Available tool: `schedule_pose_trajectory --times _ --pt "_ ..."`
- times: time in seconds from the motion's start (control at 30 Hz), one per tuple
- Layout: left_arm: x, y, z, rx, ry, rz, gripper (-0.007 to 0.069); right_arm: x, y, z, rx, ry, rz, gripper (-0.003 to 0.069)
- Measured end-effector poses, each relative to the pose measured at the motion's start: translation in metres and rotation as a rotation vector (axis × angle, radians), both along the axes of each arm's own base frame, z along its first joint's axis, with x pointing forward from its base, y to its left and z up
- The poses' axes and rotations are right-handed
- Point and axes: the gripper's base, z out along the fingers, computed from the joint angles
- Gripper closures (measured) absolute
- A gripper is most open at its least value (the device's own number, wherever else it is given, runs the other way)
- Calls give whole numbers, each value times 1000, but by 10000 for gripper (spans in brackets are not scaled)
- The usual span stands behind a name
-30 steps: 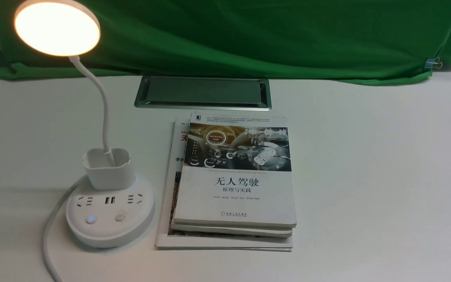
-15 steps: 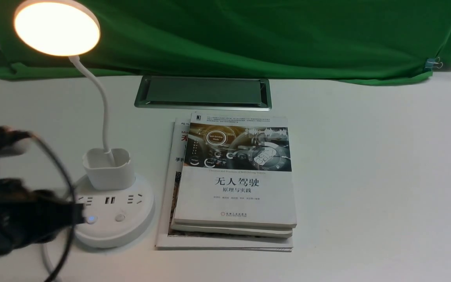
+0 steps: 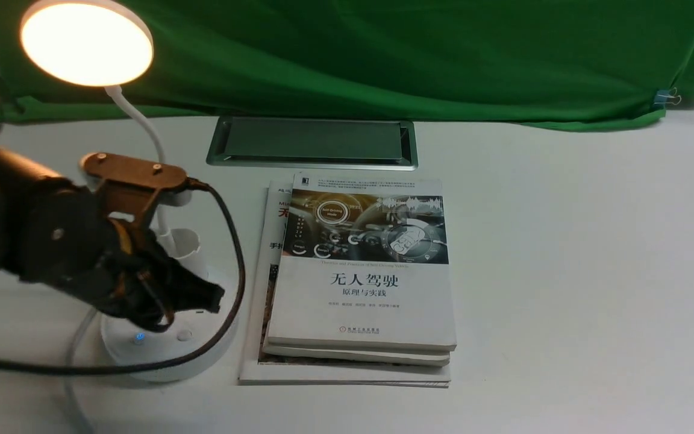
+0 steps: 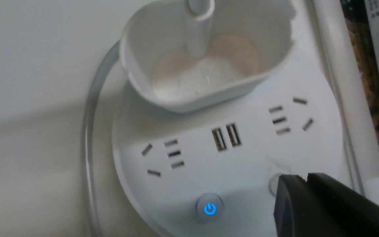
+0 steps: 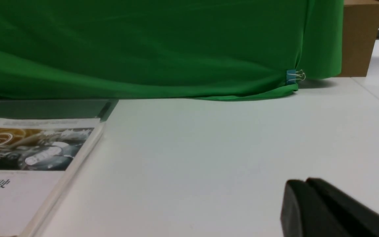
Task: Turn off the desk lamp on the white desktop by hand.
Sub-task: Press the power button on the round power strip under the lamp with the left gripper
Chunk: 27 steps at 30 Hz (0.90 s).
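The desk lamp stands at the left of the white desktop (image 3: 564, 271), its disc head (image 3: 87, 43) glowing. My left gripper (image 3: 211, 298), the black hand, hangs shut over the round base (image 3: 160, 358), in front of the cup holder (image 4: 206, 56). In the left wrist view its closed tips (image 4: 303, 177) sit over the plain round button (image 4: 274, 182), partly hiding it. The blue-lit power button (image 4: 210, 208) lies apart beside it. My right gripper (image 5: 304, 182) is shut and empty, low over bare desktop, and does not show in the front view.
A stack of books (image 3: 362, 271) lies right beside the lamp base. The silver-rimmed cable hatch (image 3: 312, 143) sits behind them. Green cloth (image 3: 383, 54) closes off the back, held by a binder clip (image 3: 665, 97). A cardboard box (image 5: 362, 36) stands far right. The lamp's cord (image 3: 76, 361) trails forward.
My left arm has swung in from the left edge, down over the lamp base, until its tips are above the plain button. The lamp stays lit.
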Motion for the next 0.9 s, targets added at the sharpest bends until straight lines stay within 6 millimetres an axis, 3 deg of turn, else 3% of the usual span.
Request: schedule_pose_trajectory --times 0.53,0.73,0.9 --pt "19 -11 -40 -43 100 9 606 0 0 0 0 -1 0 622" --pt "18 -9 -33 -36 98 3 606 0 0 0 0 0 0 622" --pt "15 -1 -7 -61 19 21 606 0 0 0 0 0 0 622"
